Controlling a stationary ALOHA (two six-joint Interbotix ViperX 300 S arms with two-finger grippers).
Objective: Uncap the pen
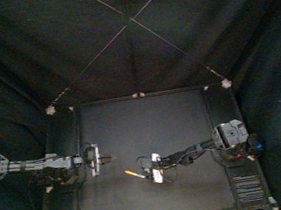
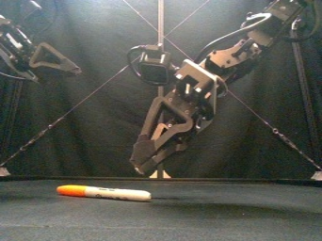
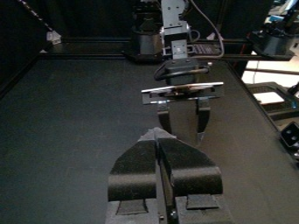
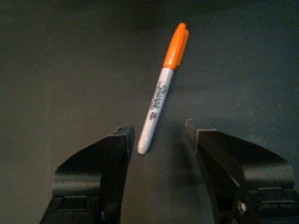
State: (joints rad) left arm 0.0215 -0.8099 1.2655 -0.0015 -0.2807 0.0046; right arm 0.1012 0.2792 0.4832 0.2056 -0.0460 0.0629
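Above the tabletop point(image 2: 239, 215), right tool point(image 4: 156, 131) hangs wide over the pen point(image 4: 162, 87); best lowered astride its barrel before closing.

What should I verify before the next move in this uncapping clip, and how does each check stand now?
1. The white marker pen lies flat on the black table, with its orange cap on: ok.
2. The right gripper is open: ok.
3. Its jaws straddle the pen's white barrel end: ok.
4. Jaws down at pen height: not ok; in the front view the tips seem to hang above it.
5. The orange cap is clear of both grippers: ok.
6. The left gripper is ready to take the cap: not ok; it is shut, at the table's left side.
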